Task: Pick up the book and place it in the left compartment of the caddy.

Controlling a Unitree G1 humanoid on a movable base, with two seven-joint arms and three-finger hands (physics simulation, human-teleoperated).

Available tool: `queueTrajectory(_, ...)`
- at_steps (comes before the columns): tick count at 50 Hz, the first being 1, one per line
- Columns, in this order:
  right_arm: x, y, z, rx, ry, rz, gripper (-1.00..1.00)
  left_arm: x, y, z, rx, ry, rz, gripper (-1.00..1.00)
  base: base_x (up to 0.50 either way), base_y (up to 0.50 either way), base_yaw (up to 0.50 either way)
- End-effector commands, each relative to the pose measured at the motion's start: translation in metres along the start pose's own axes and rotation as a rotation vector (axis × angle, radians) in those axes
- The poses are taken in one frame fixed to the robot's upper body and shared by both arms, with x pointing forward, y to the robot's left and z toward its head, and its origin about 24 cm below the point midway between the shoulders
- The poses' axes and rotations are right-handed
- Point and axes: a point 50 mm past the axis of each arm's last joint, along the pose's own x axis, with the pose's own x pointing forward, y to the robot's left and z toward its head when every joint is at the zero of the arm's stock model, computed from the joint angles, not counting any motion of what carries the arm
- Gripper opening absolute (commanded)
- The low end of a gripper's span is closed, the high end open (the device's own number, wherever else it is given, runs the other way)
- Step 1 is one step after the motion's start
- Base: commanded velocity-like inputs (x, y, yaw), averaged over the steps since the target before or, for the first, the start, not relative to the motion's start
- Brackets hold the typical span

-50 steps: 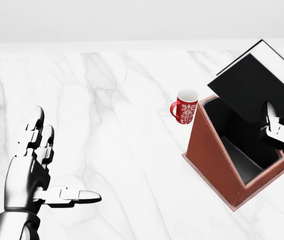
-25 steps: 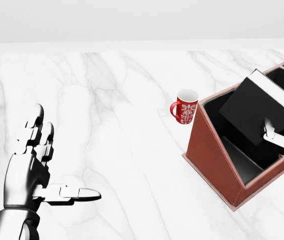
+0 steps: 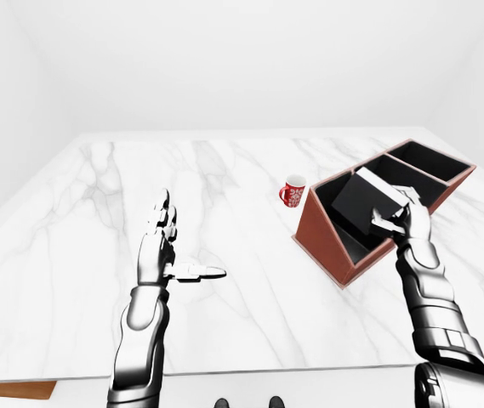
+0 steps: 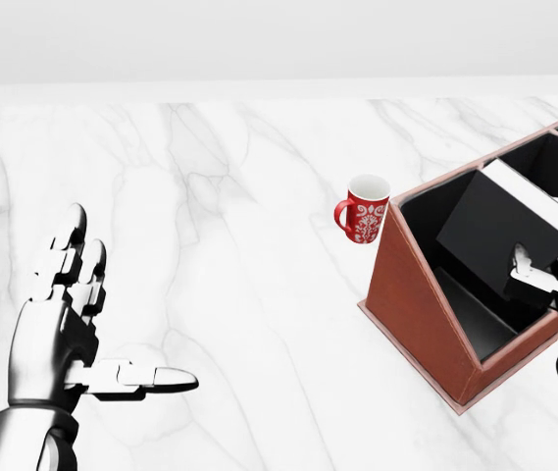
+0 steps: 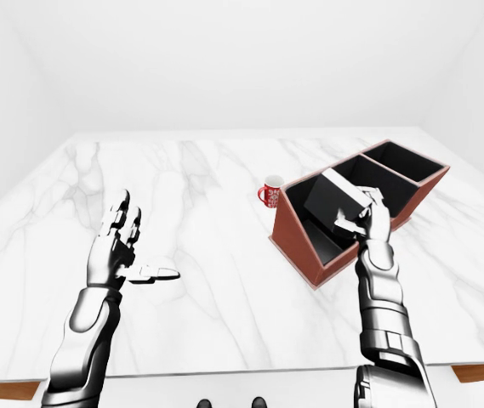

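The black book [image 4: 499, 231] with white page edges is tilted, its lower part inside the left compartment of the reddish-brown caddy [image 4: 418, 294]. My right hand [image 4: 545, 267] is shut on the book's lower right edge, over the caddy's near rim. The compartment's dark floor shows beneath the book. My left hand [image 4: 122, 314] is open and empty, held over the marble table at the lower left of the head view, far from the caddy. The left-eye view shows the caddy's other compartments [image 3: 424, 166] running off to the upper right.
A red mug with a white pattern [image 4: 365, 211] stands on the white marble table [image 4: 239, 216] just left of the caddy's far corner. The table's near edge [image 3: 250, 374] shows at the bottom of the left-eye view.
My right hand has lowered the book from above the caddy down into the left compartment. The left hand, mug and caddy have not moved.
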Motion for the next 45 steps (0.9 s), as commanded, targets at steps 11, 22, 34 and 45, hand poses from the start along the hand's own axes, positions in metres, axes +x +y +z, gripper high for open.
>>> queueTrajectory(11,0.013,0.006,-0.002,-0.038,0.000,-0.010,-1.00,0.000,0.000,-0.002,-0.001,0.007,0.001,1.00,0.00,0.00,0.00)
queueTrajectory(22,0.014,0.009,-0.008,-0.043,0.031,-0.007,-1.00,-0.002,0.000,-0.003,-0.001,0.015,0.001,1.00,0.00,0.00,0.00)
queueTrajectory(34,0.013,0.009,-0.015,-0.051,0.061,-0.008,-1.00,-0.001,0.000,-0.003,-0.001,0.012,0.001,1.00,0.00,0.00,0.00)
queueTrajectory(45,0.013,0.010,-0.021,-0.054,0.086,-0.008,-1.00,-0.002,-0.001,-0.004,-0.001,0.017,0.001,1.00,0.00,0.00,0.00)
